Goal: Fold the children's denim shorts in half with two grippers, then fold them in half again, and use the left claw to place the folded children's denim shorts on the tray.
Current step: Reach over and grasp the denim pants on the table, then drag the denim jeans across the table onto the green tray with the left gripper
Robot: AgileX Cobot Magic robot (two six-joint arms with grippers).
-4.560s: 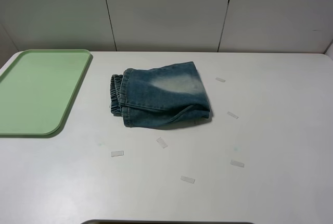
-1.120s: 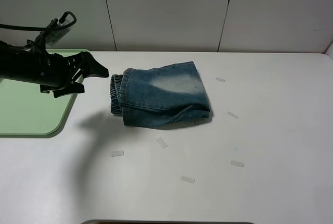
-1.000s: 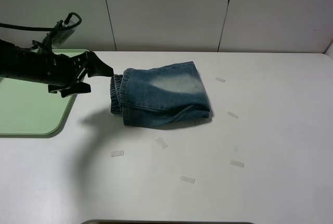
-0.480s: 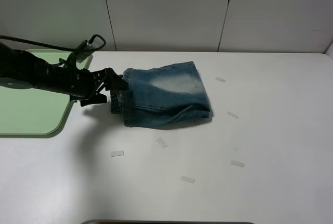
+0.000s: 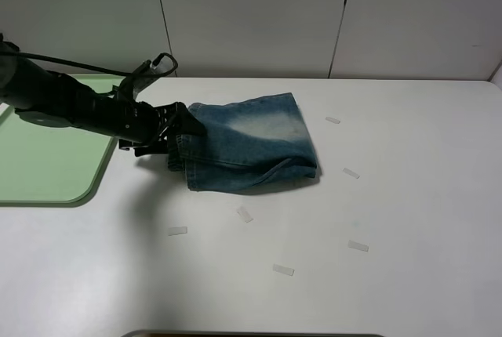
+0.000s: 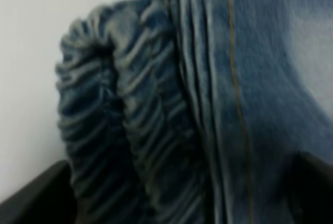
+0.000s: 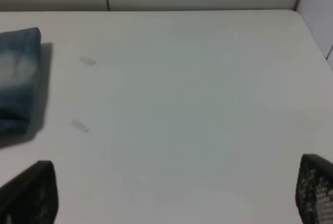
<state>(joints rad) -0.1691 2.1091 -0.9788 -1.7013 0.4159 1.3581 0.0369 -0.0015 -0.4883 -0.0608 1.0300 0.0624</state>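
A white table [image 5: 408,196] dotted with small tape strips [image 5: 177,231] stands before a pale paneled wall [image 5: 251,16].

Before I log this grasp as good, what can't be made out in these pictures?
- Left gripper fingertips: exterior high view, lost against the folded faded blue denim shorts; whether they pinch cloth is unclear.
- Left wrist view: blurred, fingers cut off by the picture edge.
- Right gripper: absent from exterior view.

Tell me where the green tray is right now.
In the high view the tray lies on the table's far left edge, left of the folded shorts, with the left gripper reaching across its corner to the shorts' waistband.
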